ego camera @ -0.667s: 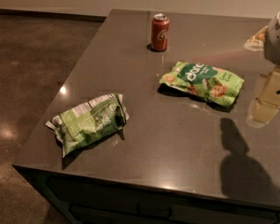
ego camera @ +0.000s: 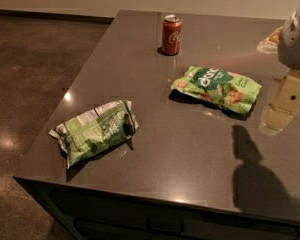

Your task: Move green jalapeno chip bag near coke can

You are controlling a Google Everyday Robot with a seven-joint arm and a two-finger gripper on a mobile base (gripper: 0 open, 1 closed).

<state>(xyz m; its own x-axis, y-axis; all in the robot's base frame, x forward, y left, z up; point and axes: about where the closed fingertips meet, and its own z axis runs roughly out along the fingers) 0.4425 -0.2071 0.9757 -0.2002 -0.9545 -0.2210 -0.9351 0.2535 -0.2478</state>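
The green jalapeno chip bag is a light-green wrinkly foil bag with a white label panel. It lies near the table's front left corner. The coke can, red with a silver top, stands upright at the far middle of the table, well apart from the bag. My gripper is a cream-coloured part under the white arm housing at the right edge. It hangs above the table's right side, far from the jalapeno bag and holding nothing that I can see.
A flatter green bag with a dark green logo and orange snack pictures lies between the can and the gripper. The dark grey table has its left and front edges close to the jalapeno bag. The arm's shadow falls at the front right.
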